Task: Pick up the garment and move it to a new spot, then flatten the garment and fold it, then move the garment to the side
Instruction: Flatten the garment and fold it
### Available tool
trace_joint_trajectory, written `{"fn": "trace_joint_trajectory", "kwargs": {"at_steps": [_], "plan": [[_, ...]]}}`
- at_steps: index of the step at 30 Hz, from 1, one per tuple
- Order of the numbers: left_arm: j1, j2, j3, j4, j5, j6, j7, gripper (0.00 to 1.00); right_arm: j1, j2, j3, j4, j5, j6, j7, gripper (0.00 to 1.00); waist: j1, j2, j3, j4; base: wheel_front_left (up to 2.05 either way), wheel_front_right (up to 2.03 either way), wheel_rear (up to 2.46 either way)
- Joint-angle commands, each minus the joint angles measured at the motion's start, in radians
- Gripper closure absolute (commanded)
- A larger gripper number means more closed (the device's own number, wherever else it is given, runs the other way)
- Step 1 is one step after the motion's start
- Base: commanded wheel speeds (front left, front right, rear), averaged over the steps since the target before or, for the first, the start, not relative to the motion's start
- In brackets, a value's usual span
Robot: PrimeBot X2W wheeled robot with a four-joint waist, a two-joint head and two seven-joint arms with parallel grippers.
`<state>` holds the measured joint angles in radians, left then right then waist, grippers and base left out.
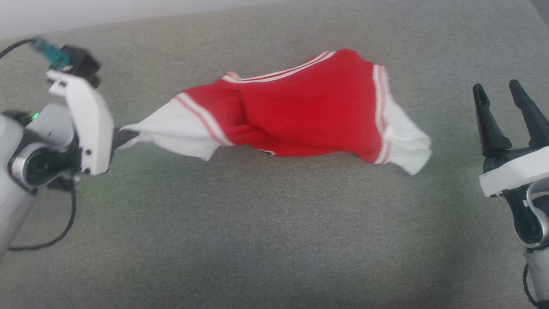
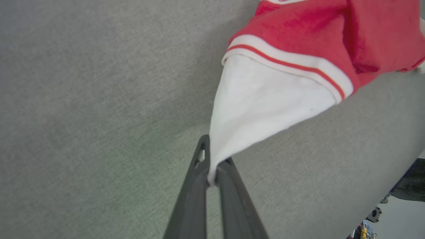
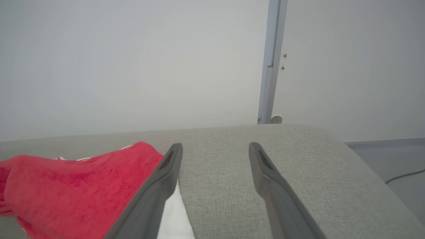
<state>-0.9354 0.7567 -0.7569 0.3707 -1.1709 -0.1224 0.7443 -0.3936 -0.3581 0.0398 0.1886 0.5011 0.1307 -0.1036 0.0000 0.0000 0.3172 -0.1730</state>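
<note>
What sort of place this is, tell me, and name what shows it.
Probably an indoor test room or lab: a broad grey fabric-covered surface, a bare pale wall with a metal post on it, and a loose cable on the floor.

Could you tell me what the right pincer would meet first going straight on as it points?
Probably nothing soon: the open right pincer points over bare grey cushion toward the wall; the garment lies off to its left.
</note>
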Motion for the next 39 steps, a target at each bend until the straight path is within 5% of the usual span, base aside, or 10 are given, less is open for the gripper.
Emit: {"fn": "trace_joint_trajectory", "kwargs": {"at_steps": [1, 8, 9, 10, 13, 14, 20, 27, 34, 39], "plan": [[0.036, 0.003, 0.008, 0.016, -0.011, 0.009, -0.016, 1.0, 0.011, -0.007, -0.002, -0.013, -0.005, 0.0, 0.01, 0.0, 0.0, 0.0, 0.004, 0.007, 0.0, 0.0, 0.0], [0.069, 0.0, 0.006, 0.074, 0.011, 0.012, -0.074, 1.0, 0.012, -0.022, -0.003, -0.039, -0.013, 0.0, 0.04, 0.0, 0.0, 0.0, 0.021, 0.014, 0.0, 0.0, 0.0], [0.072, -0.004, 0.002, 0.083, 0.018, 0.01, -0.083, 0.92, 0.011, -0.025, -0.002, -0.044, -0.013, 0.0, 0.045, 0.0, 0.0, 0.0, 0.022, 0.016, 0.0, 0.0, 0.0], [0.072, -0.008, 0.002, 0.091, 0.027, 0.008, -0.098, 0.71, 0.01, -0.028, 0.002, -0.048, -0.016, 0.0, 0.052, 0.0, 0.0, 0.0, 0.023, 0.017, 0.0, 0.0, 0.0], [0.075, -0.026, -0.005, 0.117, 0.038, 0.004, -0.141, 0.28, 0.01, -0.04, 0.012, -0.059, -0.022, 0.0, 0.072, 0.0, 0.0, 0.0, 0.024, 0.027, 0.0, 0.0, 0.0], [0.076, -0.031, -0.005, 0.124, 0.041, 0.003, -0.156, 0.0, 0.011, -0.046, 0.018, -0.063, -0.023, 0.0, 0.078, 0.0, 0.0, 0.0, 0.022, 0.031, 0.0, 0.0, 0.0], [0.083, -0.031, -0.01, 0.135, 0.09, -0.005, -0.279, 0.0, 0.016, -0.109, 0.114, -0.086, -0.035, 0.0, 0.151, 0.0, 0.0, 0.0, 0.01, 0.06, 0.0, 0.0, 0.0], [0.145, -0.077, 0.04, 0.085, 0.142, 0.009, -0.59, 0.0, 0.0, -0.272, 0.329, -0.117, 0.009, 0.0, 0.331, 0.0, 0.0, 0.0, -0.015, 0.114, 0.0, 0.0, 0.0], [0.297, -0.152, 0.052, -0.001, 0.24, 0.104, -0.922, 0.0, -0.059, -0.431, 0.488, -0.141, 0.107, 0.0, 0.488, 0.0, 0.0, 0.0, -0.022, 0.179, 0.0, 0.0, 0.0], [0.409, -0.189, 0.101, -0.084, 0.361, 0.221, -1.008, 0.0, -0.111, -0.496, 0.531, -0.138, 0.17, 0.0, 0.545, 0.0, 0.0, 0.0, -0.008, 0.218, 0.0, 0.0, 0.0]]}}
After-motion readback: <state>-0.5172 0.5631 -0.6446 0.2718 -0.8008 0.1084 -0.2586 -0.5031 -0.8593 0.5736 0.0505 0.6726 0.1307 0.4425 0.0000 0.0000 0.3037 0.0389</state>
